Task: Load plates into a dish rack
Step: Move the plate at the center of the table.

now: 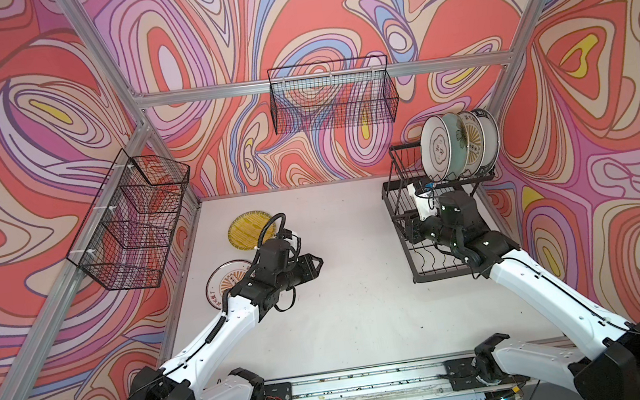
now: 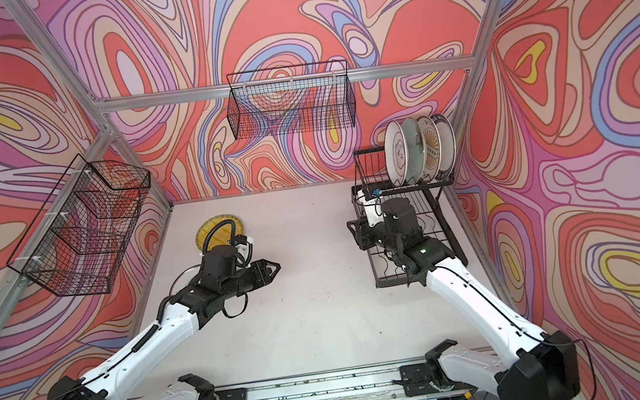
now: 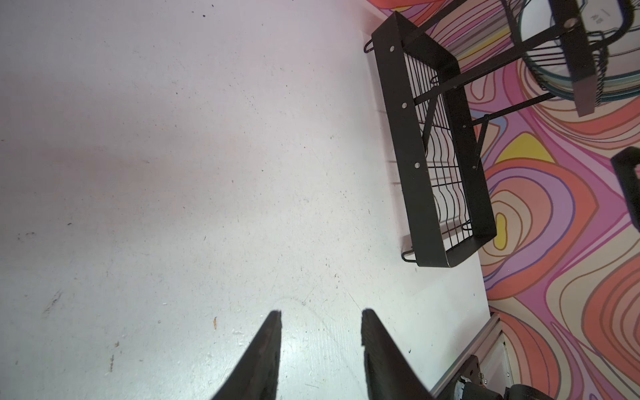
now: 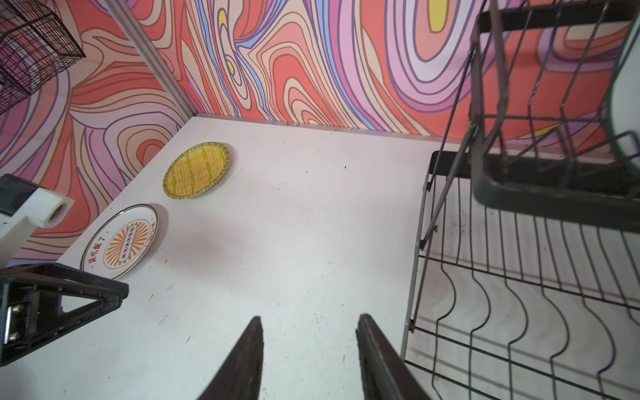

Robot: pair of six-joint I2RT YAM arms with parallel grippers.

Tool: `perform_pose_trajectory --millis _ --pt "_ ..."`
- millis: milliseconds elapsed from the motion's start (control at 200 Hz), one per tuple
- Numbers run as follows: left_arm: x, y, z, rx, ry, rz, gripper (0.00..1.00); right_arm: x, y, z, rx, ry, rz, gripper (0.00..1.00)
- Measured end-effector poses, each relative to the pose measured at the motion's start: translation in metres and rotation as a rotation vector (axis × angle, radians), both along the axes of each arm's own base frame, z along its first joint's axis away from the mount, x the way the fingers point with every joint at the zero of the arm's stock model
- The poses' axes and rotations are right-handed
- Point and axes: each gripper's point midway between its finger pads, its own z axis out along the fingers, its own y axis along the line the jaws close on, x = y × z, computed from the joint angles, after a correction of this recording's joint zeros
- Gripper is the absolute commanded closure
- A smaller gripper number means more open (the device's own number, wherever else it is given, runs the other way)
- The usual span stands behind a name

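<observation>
Left tool (image 1: 316,266) aims at rack (image 3: 408,138); sunburst plate (image 1: 218,284) lies flat on counter (image 1: 364,307) behind it, half under left arm, w/ yellow plate (image 1: 243,233) just beyond. We judge left arm far nearer both; prob. must turn back. Right tool (image 4: 308,322) by rack. Both tools released, empty. 4 plates (image 1: 439,151) upright on rack's top tier.

"该吃饭了" in red on sunburst plate (image 4: 119,242)
</observation>
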Motion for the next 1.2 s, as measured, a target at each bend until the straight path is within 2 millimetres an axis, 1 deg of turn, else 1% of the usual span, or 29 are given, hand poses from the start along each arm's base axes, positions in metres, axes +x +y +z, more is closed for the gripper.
perform_pose_trajectory --millis 145,270,361,476,686,856,1052,1202 --pt "0.002 -0.001 -0.01 0.012 0.026 0.003 0.6 -0.005 0.024 -0.025 0.063 0.056 0.053 0.56" --pt "0.003 0.0 -0.016 0.023 0.039 0.008 0.61 -0.008 0.046 -0.054 0.103 0.13 0.093 0.57" --pt "0.004 0.001 -0.02 0.034 0.048 0.014 0.61 -0.012 0.063 -0.071 0.117 0.173 0.121 0.57" --pt "0.004 0.004 -0.024 0.053 0.058 0.026 0.61 -0.014 0.08 -0.082 0.147 0.201 0.145 0.57" --pt "0.003 0.012 -0.031 0.093 0.071 0.056 0.6 -0.01 0.1 -0.096 0.197 0.24 0.151 0.58" --pt "0.001 0.027 -0.04 0.158 0.095 0.107 0.59 -0.01 0.118 -0.12 0.223 0.303 0.155 0.58" --pt "-0.004 0.054 -0.049 0.269 0.12 0.201 0.57 -0.02 0.142 -0.15 0.24 0.388 0.182 0.58" --pt "-0.011 0.075 -0.059 0.366 0.152 0.254 0.56 -0.022 0.157 -0.161 0.262 0.423 0.204 0.59"
